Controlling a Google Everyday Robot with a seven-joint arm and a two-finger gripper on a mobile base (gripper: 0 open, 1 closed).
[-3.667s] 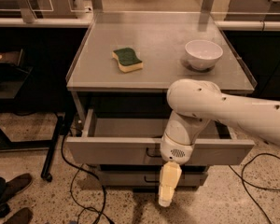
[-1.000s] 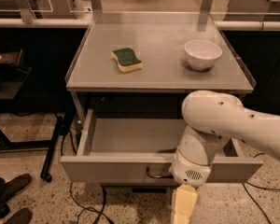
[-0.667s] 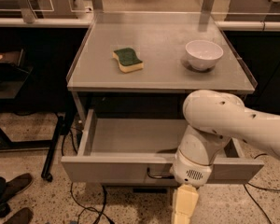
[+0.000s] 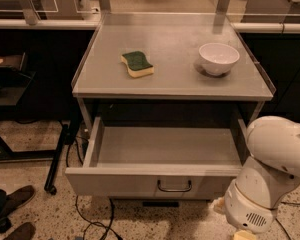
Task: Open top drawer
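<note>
The top drawer is a wide grey metal drawer under the table top, pulled far out, and its inside shows bare. Its small dark wire handle sits free at the centre of the front. My white arm is at the lower right, to the right of the drawer front and apart from the handle. Only a yellowish bit of my gripper shows at the bottom edge, below and right of the handle. The lower drawers are hidden behind the open drawer.
A green and yellow sponge and a white bowl rest on the grey table top. Cables lie on the floor under the drawer. A black stand leg and a person's shoes are at the left.
The drawer came further out earlier and now stays open. My arm has moved right and away from the handle, which is now uncovered.
</note>
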